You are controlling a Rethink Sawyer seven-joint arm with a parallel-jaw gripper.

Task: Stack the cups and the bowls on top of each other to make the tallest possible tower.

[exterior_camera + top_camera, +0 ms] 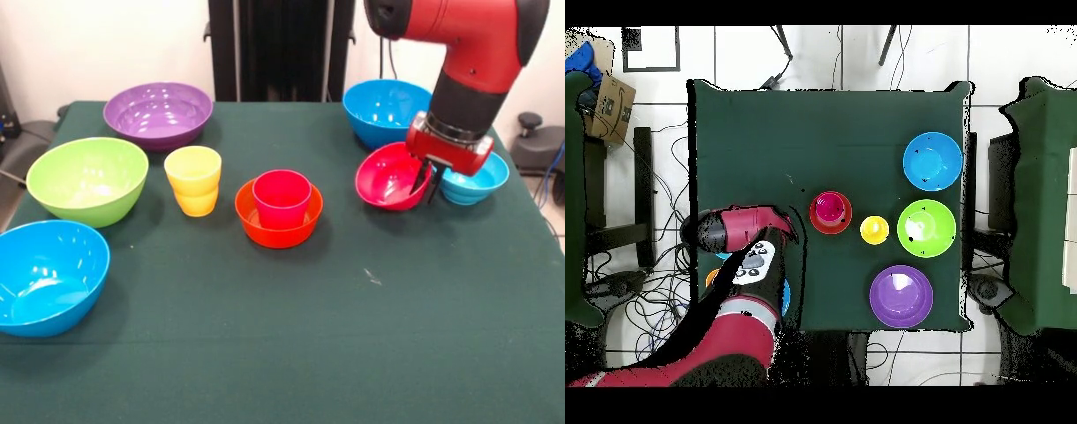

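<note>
From the left, 3 large bowls wait unstacked, 1 red-pink cup already nests in the orange bowl, and the gripper pinches the tilted red bowl's rim, probably to stack it.

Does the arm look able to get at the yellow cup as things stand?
Probably yes: the yellow cup stands upright and alone, with open cloth between it, the green bowl and the orange bowl. The hand is busy at the red bowl.
</note>
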